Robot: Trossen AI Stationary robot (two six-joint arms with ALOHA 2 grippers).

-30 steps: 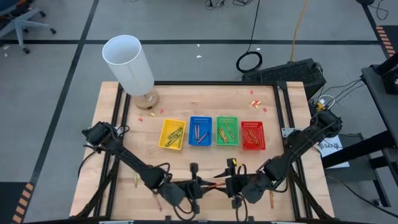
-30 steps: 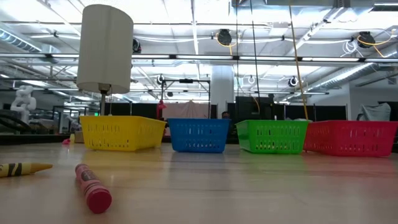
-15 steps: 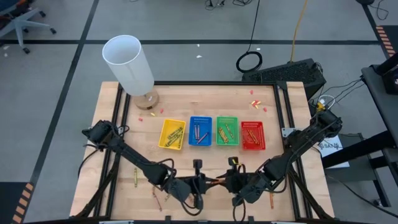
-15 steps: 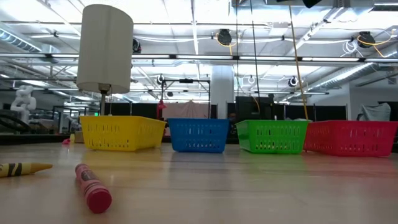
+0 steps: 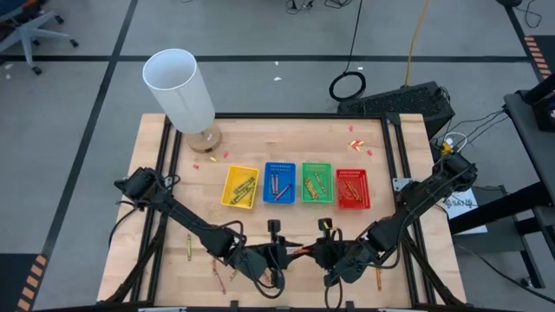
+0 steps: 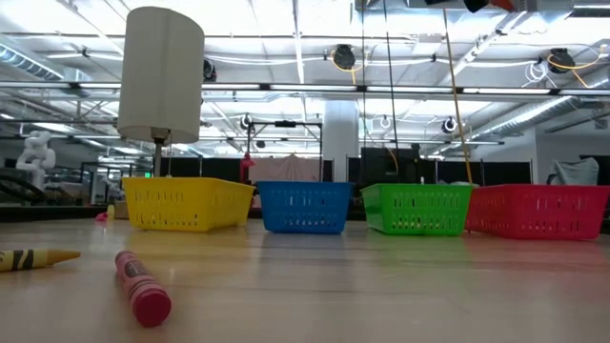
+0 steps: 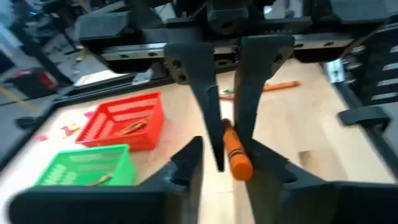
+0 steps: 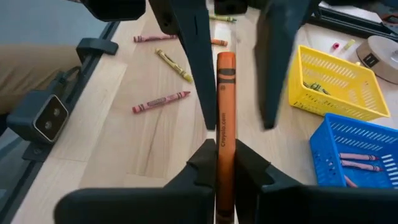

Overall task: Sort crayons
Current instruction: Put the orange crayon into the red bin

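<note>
two sets of fingers on one orange crayon [image 8: 224,118]: right fingers [image 8: 249,163] clamped on it, left fingers [image 7: 205,87] parted around it

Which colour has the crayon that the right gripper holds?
Orange: the crayon in the right gripper shows best in the right wrist view.

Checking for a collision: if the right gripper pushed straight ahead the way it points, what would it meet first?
Probably the left gripper: it faces the right gripper head-on, open fingers flanking the far end of the held orange crayon.
</note>
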